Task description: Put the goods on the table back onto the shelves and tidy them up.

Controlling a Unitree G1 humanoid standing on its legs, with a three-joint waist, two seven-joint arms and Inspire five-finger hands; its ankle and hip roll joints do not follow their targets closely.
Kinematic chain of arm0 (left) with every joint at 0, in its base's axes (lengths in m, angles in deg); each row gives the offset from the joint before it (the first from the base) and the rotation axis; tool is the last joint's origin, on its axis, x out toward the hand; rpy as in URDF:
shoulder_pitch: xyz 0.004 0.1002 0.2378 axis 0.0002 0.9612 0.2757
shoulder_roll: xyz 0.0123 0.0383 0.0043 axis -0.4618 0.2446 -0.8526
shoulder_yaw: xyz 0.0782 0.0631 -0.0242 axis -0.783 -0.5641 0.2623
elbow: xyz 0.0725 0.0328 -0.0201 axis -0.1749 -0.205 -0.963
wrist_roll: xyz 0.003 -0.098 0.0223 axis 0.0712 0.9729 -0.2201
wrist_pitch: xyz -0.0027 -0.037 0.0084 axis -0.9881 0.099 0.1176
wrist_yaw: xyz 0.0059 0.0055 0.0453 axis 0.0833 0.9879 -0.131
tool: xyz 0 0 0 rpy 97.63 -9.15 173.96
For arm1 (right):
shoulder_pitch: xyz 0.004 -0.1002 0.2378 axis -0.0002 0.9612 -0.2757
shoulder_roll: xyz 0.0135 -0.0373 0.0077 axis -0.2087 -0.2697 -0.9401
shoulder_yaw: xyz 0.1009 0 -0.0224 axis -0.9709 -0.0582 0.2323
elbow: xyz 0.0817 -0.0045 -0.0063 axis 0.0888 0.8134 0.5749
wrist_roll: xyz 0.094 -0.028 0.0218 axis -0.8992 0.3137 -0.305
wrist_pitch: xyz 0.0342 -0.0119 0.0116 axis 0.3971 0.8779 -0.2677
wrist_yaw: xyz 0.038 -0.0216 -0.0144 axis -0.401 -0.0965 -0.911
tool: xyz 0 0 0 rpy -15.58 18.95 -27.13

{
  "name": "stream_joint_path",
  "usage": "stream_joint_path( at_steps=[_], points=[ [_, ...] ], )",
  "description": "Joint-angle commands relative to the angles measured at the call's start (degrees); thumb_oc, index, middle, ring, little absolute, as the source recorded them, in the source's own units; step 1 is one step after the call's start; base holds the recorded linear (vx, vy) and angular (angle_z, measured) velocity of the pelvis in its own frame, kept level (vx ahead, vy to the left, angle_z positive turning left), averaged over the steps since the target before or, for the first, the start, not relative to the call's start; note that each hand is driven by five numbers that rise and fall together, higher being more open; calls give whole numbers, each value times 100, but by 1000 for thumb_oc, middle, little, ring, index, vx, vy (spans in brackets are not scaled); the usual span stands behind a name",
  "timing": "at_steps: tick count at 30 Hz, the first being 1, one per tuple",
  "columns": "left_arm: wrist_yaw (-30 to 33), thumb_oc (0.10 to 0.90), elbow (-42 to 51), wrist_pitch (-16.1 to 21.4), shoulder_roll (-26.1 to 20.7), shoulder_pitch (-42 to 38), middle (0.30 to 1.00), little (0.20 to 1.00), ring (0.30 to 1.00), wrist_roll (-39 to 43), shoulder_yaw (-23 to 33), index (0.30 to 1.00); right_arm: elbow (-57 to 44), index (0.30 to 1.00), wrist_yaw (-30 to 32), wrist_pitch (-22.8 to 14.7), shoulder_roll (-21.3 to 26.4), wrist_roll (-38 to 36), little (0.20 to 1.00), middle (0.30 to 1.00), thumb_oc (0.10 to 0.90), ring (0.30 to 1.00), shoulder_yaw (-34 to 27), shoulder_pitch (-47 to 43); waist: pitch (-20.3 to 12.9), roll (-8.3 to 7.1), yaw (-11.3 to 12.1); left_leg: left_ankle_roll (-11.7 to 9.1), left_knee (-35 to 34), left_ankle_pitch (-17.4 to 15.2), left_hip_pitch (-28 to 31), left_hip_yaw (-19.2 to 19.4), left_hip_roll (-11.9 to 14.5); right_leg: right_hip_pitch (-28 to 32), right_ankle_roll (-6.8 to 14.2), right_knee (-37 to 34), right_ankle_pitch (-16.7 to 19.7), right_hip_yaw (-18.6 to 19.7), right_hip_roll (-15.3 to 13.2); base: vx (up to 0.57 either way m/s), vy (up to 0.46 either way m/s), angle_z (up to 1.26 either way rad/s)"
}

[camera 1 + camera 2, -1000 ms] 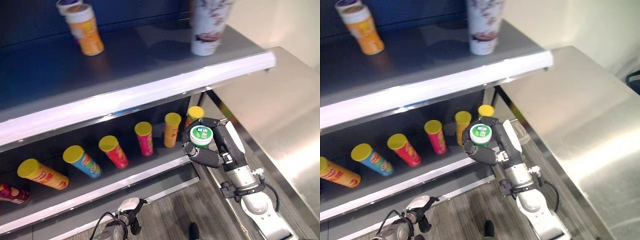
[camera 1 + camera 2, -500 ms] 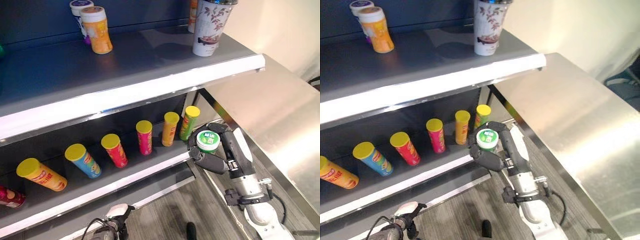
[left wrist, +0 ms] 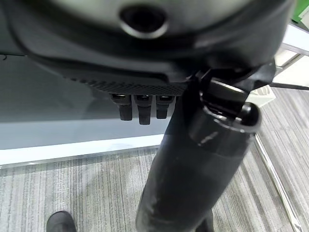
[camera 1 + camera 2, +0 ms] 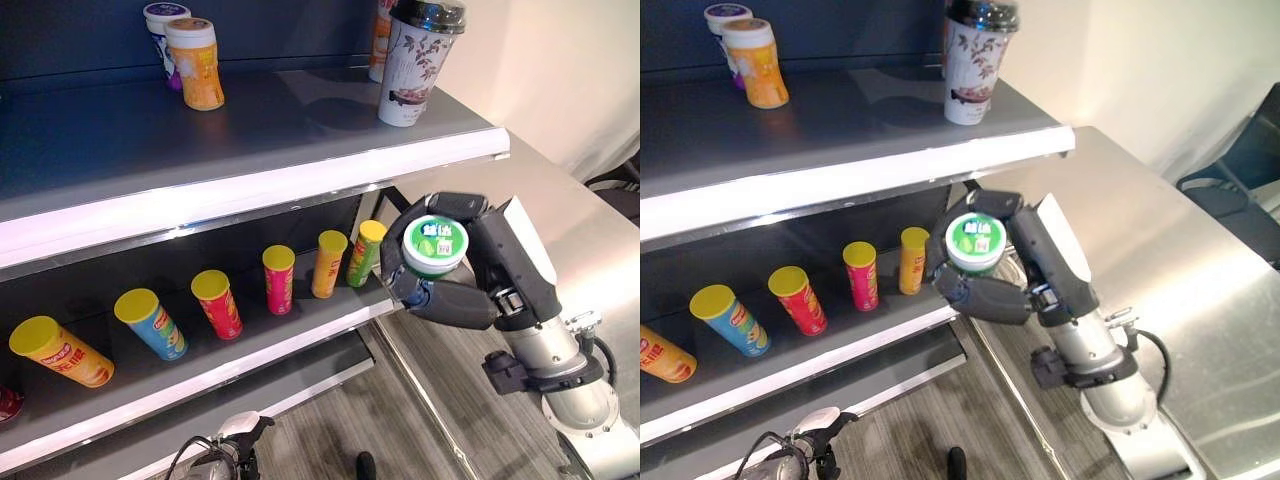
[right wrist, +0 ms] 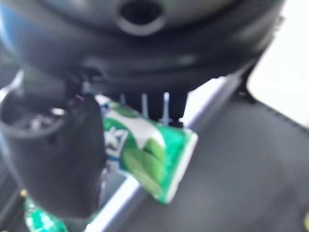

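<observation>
Three shelves: you have a grey upper shelf [image 4: 260, 130], a darker middle shelf [image 4: 250, 345] and an empty lowest one, all with pale front edges.
Upper shelf: an orange can [image 4: 196, 63] with a purple one just behind it, and a floral cup [image 4: 415, 60] near the end.
Middle shelf: a row of yellow-lidded tubes [image 4: 278, 279] — some tilted.
Table: a bare steel table [image 4: 1180, 270] runs beside the shelves.
Floor: grey wood-look planks [image 4: 420, 420].
Right hand: your right hand [image 4: 470, 290] has fingers and thumb curled round a green can [image 4: 434, 245] — held in the air in front of the middle shelf's end.
Left hand: your left hand [image 3: 140, 104] hangs over the floor; I cannot tell its finger state.
</observation>
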Motion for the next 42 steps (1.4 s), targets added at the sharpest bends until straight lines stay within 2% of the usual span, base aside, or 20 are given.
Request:
stream_joint_path(
  at_steps=[1,6,12,14,16,23,24,25,26,29,35,42],
  points=[
    [-24,800,202,305,143,-402,900,900,900,140,-57,900,-554,300,504,-301,-183,-189,300,300,400,300,-414,-581,29,87,198,71,35,-946,515,-333,-51,378,134,-20,112,-8,322,0,0,0],
    [-60,800,152,182,232,-413,900,900,900,190,-201,900,56,300,766,54,-378,-214,300,300,400,300,288,-1614,9,85,385,85,35,-917,507,-441,-39,448,74,-24,62,-75,328,8,-27,2],
    [52,800,76,63,223,-386,900,900,900,314,-322,900,1380,300,1232,531,-746,-347,300,300,400,300,1207,-3235,-11,69,692,87,35,-903,535,-599,-43,593,-6,-17,-16,-188,315,18,-39,16],
    [51,800,76,63,223,-387,900,900,900,314,-315,900,1391,300,1234,526,-747,-347,300,300,400,300,1216,-3249,-7,71,684,87,35,-903,536,-601,-43,595,-6,-17,-16,-189,315,11,-13,13],
    [90,800,48,32,210,-388,900,900,900,389,-411,900,2004,300,1440,740,-895,-317,300,300,400,300,1524,-4102,-19,53,827,87,35,-898,542,-684,-37,652,-32,-16,-51,-230,312,26,-26,18],
    [124,800,3,33,141,-488,900,900,900,447,-486,900,2724,300,1652,885,-1122,-144,300,300,400,300,1852,-5201,12,45,915,83,35,-891,554,-736,-41,701,-52,-15,-58,-264,320,8,-6,7],
    [-563,800,1468,102,-440,-400,900,900,900,749,-470,900,2631,300,1628,892,-793,-141,300,300,400,300,1809,-5241,51,107,1003,89,35,-894,542,-768,-46,718,-38,-15,-51,-281,314,-2,16,9],
    [-746,800,3032,319,-1315,-214,900,900,900,945,-439,900,2967,300,1694,1079,-744,147,300,300,400,300,1798,-5699,72,200,1192,114,35,-914,525,-839,-30,757,-19,-20,-81,-339,296,-9,10,9],
    [-530,800,2734,448,-1272,142,900,900,900,862,-511,900,3301,300,1811,1113,-1087,343,300,300,400,300,1763,-5857,108,160,1237,116,35,-909,522,-865,-23,763,-26,-14,-85,-359,296,-20,-9,8],
    [-450,800,2495,639,-1329,502,900,900,900,532,-652,900,3763,300,2018,1216,-1383,554,300,300,400,300,1783,-6230,133,115,1306,120,35,-869,444,-930,-45,728,-33,-20,-39,-379,294,-34,-24,21],
    [-539,800,2173,592,-1363,398,900,900,900,444,-722,900,4324,300,1888,1448,-1856,754,300,300,400,300,2145,-6545,154,101,1333,128,35,-865,396,-974,-70,704,-34,-14,9,-403,284,-8,-4,4],
    [-509,800,2111,549,-1305,205,900,900,900,351,-787,900,5073,300,1784,1550,-2257,626,300,300,400,300,2327,-6705,172,105,1366,141,35,-870,384,-1029,-99,721,-34,-8,62,-432,271,0,0,0]
  ],
)
